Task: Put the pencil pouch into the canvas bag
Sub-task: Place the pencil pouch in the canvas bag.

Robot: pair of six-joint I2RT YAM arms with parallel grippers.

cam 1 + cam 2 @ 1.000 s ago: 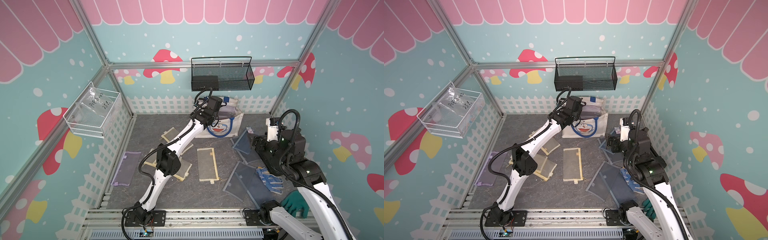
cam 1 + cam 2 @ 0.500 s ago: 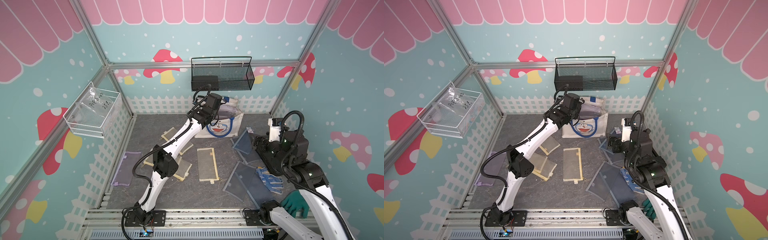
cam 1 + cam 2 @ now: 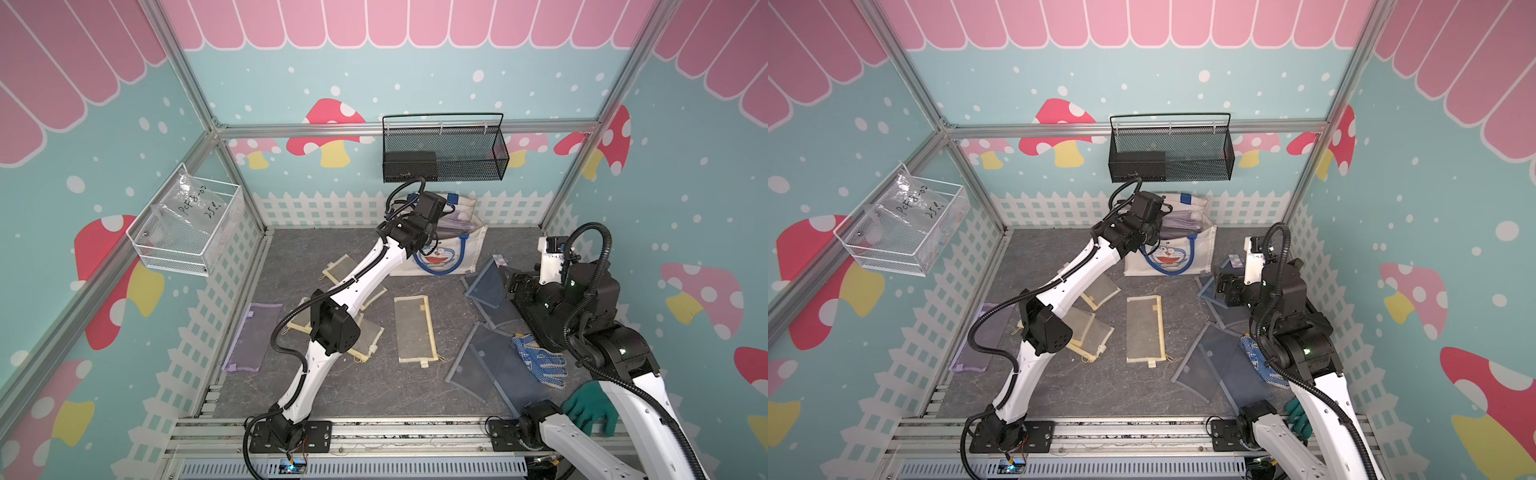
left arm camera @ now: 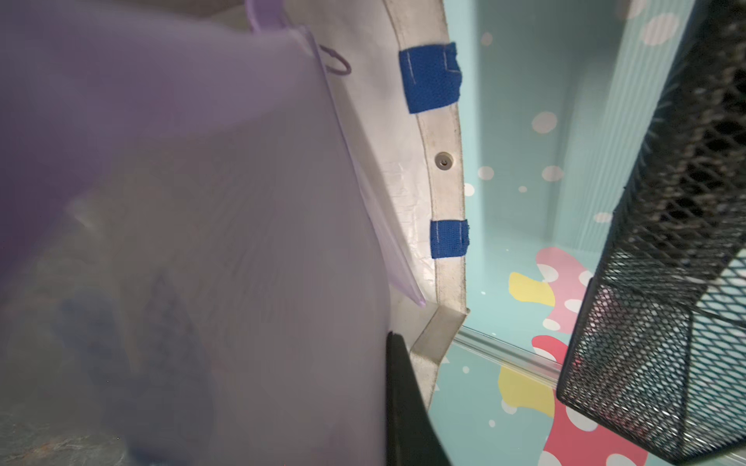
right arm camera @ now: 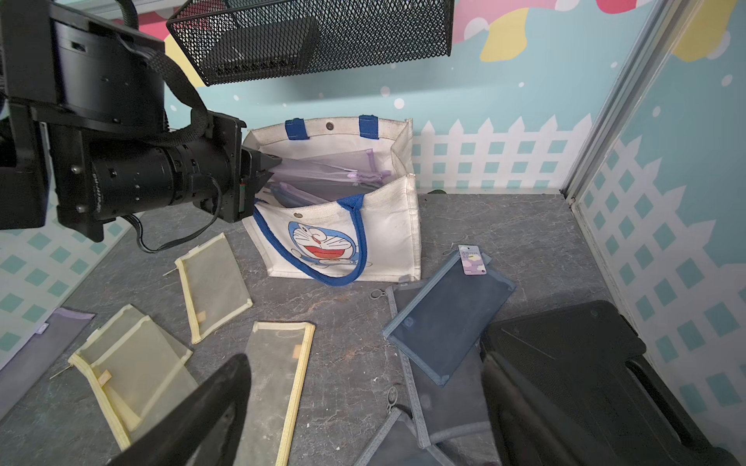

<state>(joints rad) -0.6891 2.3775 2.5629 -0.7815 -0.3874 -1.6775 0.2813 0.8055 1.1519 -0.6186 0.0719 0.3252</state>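
Centrally, one cream-white boxy canvas bag (image 5: 343,242) stands on the grey surface (image 5: 347,322). Four yellow-edged mesh pouches (image 3: 415,328) lie before it. Left tool (image 5: 268,169), pressed together, pinches one translucent purple mesh pouch (image 5: 323,169) inside the bag's mouth. Right tool (image 5: 363,403) spread.

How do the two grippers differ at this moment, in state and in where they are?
The left gripper is shut on a purple pencil pouch over the canvas bag's open mouth; the right gripper is open and holds nothing. The left reaches to the back wall; the right hangs high above the blue pouches. Both are black parallel grippers.
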